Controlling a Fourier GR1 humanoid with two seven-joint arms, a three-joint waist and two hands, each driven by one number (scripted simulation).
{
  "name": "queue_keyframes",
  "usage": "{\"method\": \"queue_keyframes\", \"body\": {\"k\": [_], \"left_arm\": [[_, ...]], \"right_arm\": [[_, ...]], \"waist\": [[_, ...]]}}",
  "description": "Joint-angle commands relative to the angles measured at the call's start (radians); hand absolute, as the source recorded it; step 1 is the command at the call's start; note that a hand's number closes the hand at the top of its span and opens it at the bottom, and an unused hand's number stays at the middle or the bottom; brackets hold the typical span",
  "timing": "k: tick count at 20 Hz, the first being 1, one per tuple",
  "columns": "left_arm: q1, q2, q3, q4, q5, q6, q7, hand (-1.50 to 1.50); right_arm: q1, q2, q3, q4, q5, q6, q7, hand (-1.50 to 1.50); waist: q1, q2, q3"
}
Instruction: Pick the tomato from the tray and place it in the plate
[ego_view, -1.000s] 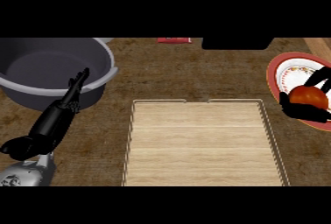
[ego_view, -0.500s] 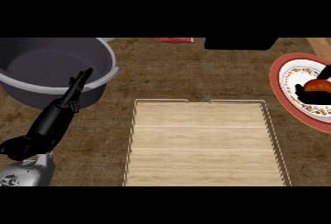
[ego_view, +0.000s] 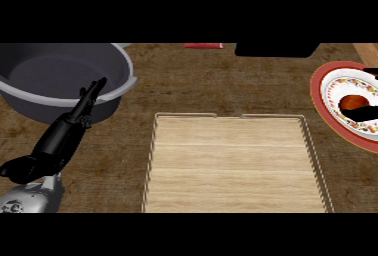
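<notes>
Tomato sits in the plate; I can't tell my right hand's fingers (left hand straight-fingered).

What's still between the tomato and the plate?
Nothing visible. The tomato already shows over the plate, with the right hand partly covering it at the view's right edge. The tray lies apart, to the left.
</notes>
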Motion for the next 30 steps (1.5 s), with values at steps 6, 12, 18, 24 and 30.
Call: {"method": "queue_keyframes", "body": {"k": [6,12,18,24,30], "left_arm": [[0.003,0.039,0.064,0.023,0.024,-0.045,-0.014,0.00],[0.010,-0.007,0.033,0.004,-0.013,0.004,-0.006,0.00],[0.043,0.018,0.045,-0.057,0.005,-0.015,0.051,0.00],[0.080,0.011,0.051,-0.059,-0.001,-0.031,0.000,0.00],[-0.098,-0.019,0.057,0.024,-0.032,0.003,0.096,0.00]], "right_arm": [[-0.040,-0.016,-0.169,0.130,-0.144,-0.042,-0.398,-1.50],[-0.026,0.016,-0.306,0.075,-0.367,0.213,-0.499,-1.50],[0.021,-0.023,-0.447,0.081,-0.560,0.456,-0.507,-1.50],[0.131,-0.169,-0.524,0.087,-0.660,0.696,-0.553,-1.50],[0.269,-0.228,-0.541,0.027,-0.699,0.819,-0.588,-1.50]], "waist": [[-0.012,0.001,-0.002],[-0.039,-0.008,-0.003],[-0.045,-0.014,-0.003],[-0.033,-0.008,-0.004],[-0.044,-0.007,-0.004]]}}
